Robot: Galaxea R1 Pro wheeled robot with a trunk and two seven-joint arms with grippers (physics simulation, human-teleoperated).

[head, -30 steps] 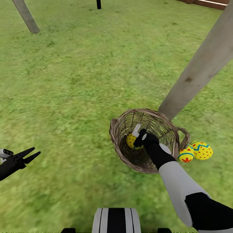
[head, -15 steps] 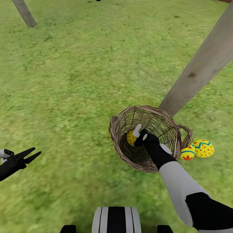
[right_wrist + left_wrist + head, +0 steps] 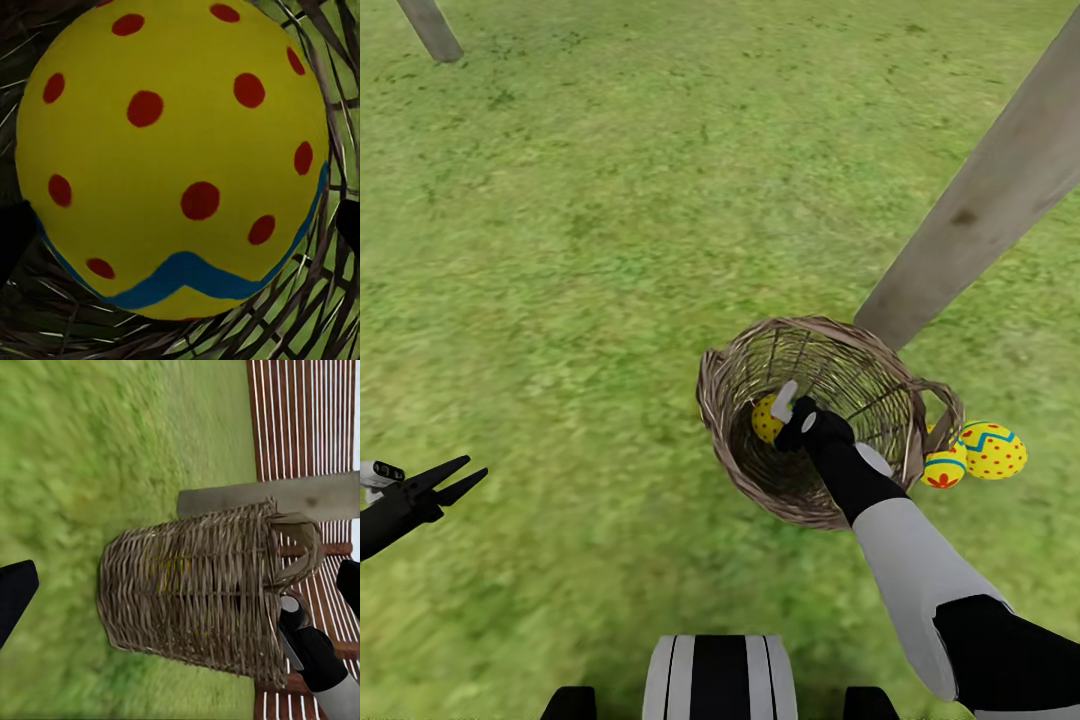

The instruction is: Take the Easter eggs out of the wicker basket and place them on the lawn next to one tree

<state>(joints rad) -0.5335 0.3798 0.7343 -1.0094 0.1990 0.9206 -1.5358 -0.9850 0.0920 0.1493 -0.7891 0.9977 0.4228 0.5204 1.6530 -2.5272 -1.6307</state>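
Head view: the right hand (image 3: 792, 412) is being reached down into the wicker basket (image 3: 728, 395), which is standing on the lawn (image 3: 580, 250) right at the foot of a pale grey tree trunk (image 3: 980, 210). One Easter egg (image 3: 765, 418) is being pressed against by the hand's fingers inside the basket; whether they are clamped on it or merely alongside cannot be told. In the right wrist view that egg (image 3: 172, 157) is being shown very close, lying against the woven wall. Two other eggs, one with a flower mark (image 3: 943, 468) and one with a blue zigzag (image 3: 992, 450), are lying on the grass just beside the basket and near the trunk. The left hand (image 3: 452, 480) is being held apart and empty, well off to the side. Judged from this, two thirds of the task is done; the last egg is yet to be lifted out and set beside the same tree.
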